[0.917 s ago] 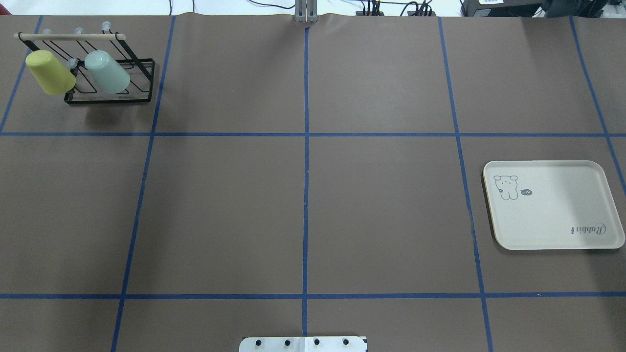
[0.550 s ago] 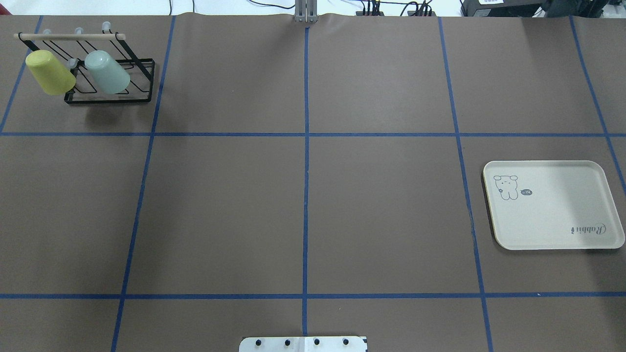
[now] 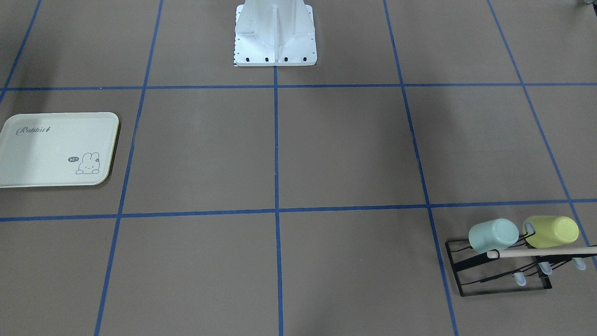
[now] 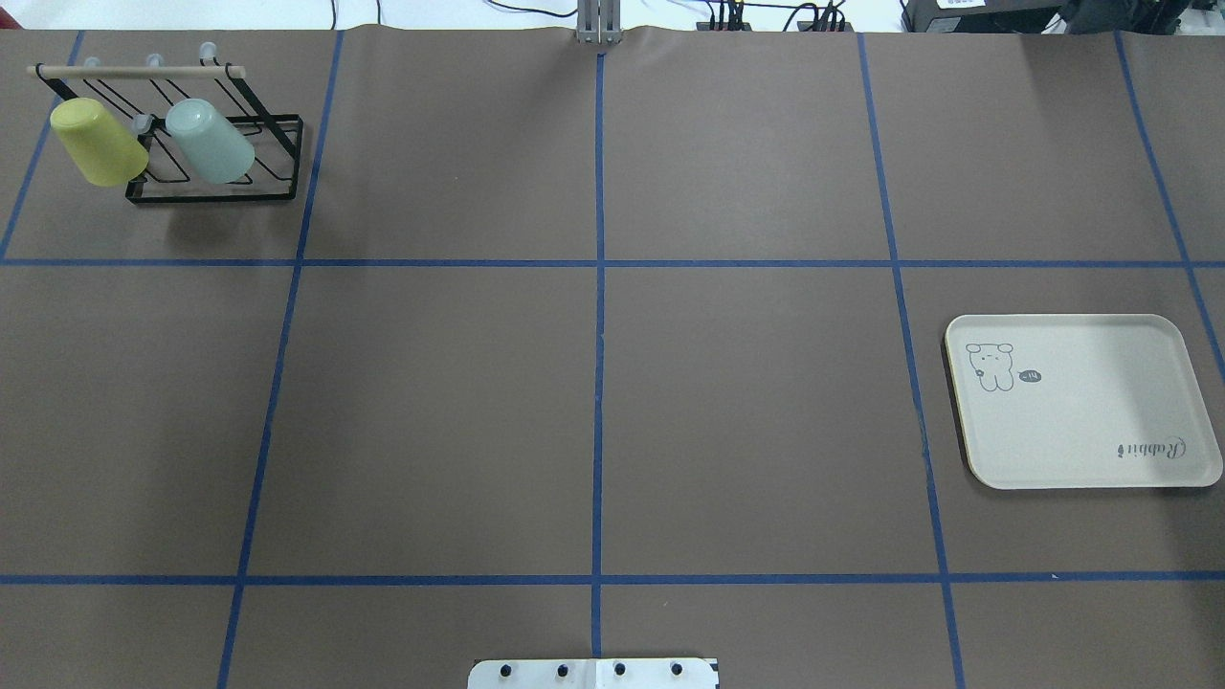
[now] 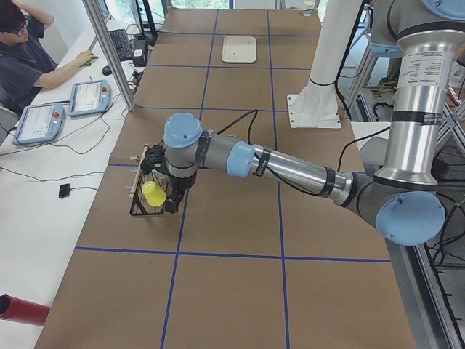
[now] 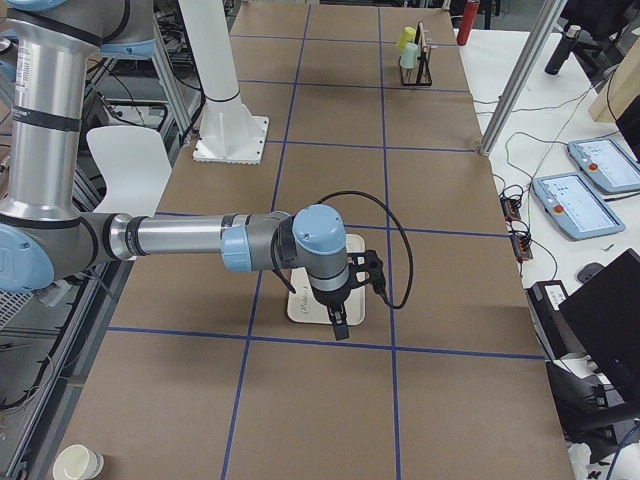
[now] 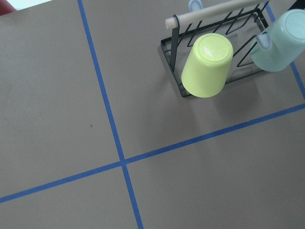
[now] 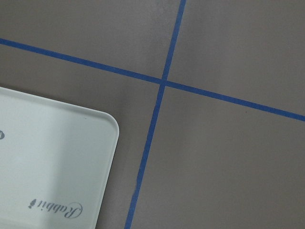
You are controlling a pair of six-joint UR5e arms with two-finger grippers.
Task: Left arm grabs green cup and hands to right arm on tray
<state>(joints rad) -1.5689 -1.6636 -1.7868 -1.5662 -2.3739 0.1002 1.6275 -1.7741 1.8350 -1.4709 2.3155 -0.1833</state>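
Note:
The pale mint-green cup (image 4: 211, 142) hangs upside down on a black wire rack (image 4: 278, 182) at the far left, next to a yellow-green cup (image 4: 98, 144). It also shows in the front view (image 3: 493, 235) and at the left wrist view's top right (image 7: 286, 40). The left gripper (image 5: 171, 206) hovers over the rack, above the yellow-green cup; it is open. The cream tray (image 4: 1081, 402) lies bare at the right. The right gripper (image 6: 340, 325) hangs over the tray's edge (image 6: 298, 305); it is open. Neither wrist view shows fingers.
Brown table cover with blue tape grid lines. The robot's white base plate (image 4: 593, 674) sits at the near middle edge. A wooden bar (image 4: 139, 72) tops the rack. An operator (image 5: 29, 62) sits at a side desk with tablets.

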